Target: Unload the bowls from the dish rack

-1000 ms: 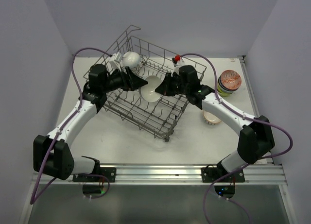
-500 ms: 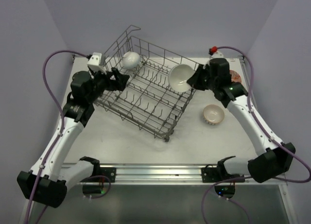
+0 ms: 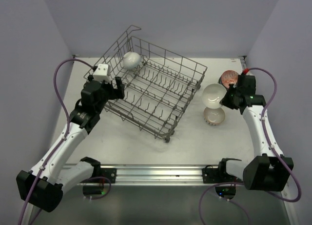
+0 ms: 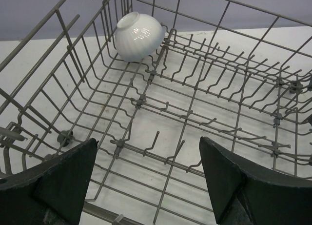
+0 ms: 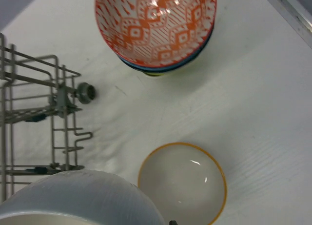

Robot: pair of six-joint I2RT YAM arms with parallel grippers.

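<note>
Red-patterned bowl (image 5: 156,27) tops a stack; yellow-rimmed bowl (image 5: 183,183) upright on bench (image 5: 263,112); white bowl (image 5: 78,195) nearest lens; dish rack (image 5: 62,95) at left.

L gripper (image 4: 147,152) fingers apart | R gripper (image 3: 227,99) clamped on bowl (image 3: 213,94), elbow bent

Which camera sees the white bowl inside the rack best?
The left wrist view: the ribbed white bowl shows big and close in the dish rack. The top view shows it small; the right wrist view misses it.

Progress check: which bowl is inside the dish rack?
The ribbed white bowl in the dish rack's far corner. Others are outside: plain white bowl in the right gripper, rest on the table.
</note>
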